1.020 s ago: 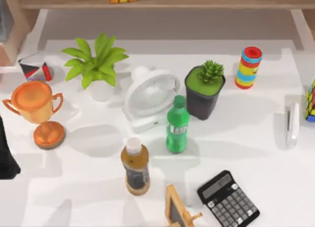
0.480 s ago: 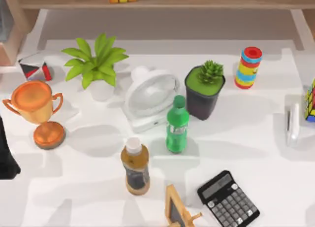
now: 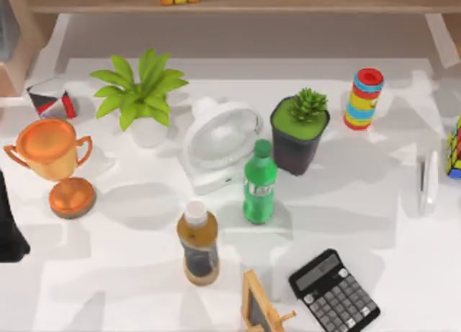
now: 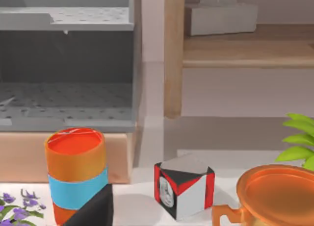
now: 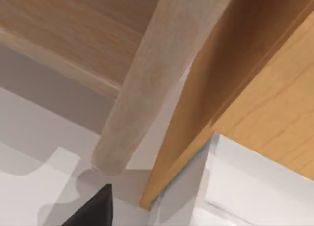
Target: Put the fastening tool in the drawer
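Stapler [image 3: 428,181], the one white-grey fastening tool, is lying flat near the table's [image 3: 360,209] right edge, lengthwise toward the shelf, just beside a multicoloured cube [image 3: 454,150] and well apart from the black calculator [image 3: 334,291] at the front. I am counting on the table: one orange trophy [image 3: 52,159], one white fan [image 3: 220,141], one red, white and black cube [image 3: 50,98], two striped cylinders [image 3: 364,98], one small wooden-framed board [image 3: 258,307]. Two bottles are standing, a green one [image 3: 259,182] and a brown one [image 3: 198,244], and two potted plants, one leafy in a white pot [image 3: 142,94], one in a dark pot [image 3: 300,130]. I am seeing a dark part of my left arm [image 3: 9,224] at the left edge. For both grippers, I cannot tell how the fingers are standing
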### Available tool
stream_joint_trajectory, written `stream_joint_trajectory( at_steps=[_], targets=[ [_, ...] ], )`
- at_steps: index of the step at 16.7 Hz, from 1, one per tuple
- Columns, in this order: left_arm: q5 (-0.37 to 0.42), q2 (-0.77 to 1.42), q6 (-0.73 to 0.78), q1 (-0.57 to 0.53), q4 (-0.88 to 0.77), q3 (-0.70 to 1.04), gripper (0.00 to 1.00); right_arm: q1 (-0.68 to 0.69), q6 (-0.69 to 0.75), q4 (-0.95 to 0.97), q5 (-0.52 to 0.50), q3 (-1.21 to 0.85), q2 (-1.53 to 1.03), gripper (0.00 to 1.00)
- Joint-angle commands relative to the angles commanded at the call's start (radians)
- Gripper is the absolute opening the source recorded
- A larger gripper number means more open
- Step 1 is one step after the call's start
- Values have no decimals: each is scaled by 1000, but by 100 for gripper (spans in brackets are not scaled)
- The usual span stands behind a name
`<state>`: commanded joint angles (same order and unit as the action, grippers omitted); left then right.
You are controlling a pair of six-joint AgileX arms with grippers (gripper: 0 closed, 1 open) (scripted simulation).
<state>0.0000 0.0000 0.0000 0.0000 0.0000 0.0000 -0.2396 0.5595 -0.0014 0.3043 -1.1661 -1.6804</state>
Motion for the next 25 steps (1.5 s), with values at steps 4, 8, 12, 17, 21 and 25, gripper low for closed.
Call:
stream_joint_trajectory(
  at_steps=[4, 8, 12, 17, 21, 25],
  targets=[
    [0, 0, 0, 0, 0, 0, 100, 176, -410, -522, -120, -169, -56, 100],
    [0, 0, 0, 0, 0, 0, 100, 309, -737, -885, -223, -285, -154, 100],
    [0, 0, 0, 0, 0, 0, 100, 379, -905, -1075, -289, -340, -264, 100],
    [0, 0, 0, 0, 0, 0, 100, 389, -933, -1108, -302, -348, -294, 100],
    [0, 0, 0, 0, 0, 0, 100, 390, -936, -1097, -300, -330, -287, 100],
    [0, 0, 0, 0, 0, 0, 100, 412, -955, -1012, -302, -244, -286, 100]
  ],
)
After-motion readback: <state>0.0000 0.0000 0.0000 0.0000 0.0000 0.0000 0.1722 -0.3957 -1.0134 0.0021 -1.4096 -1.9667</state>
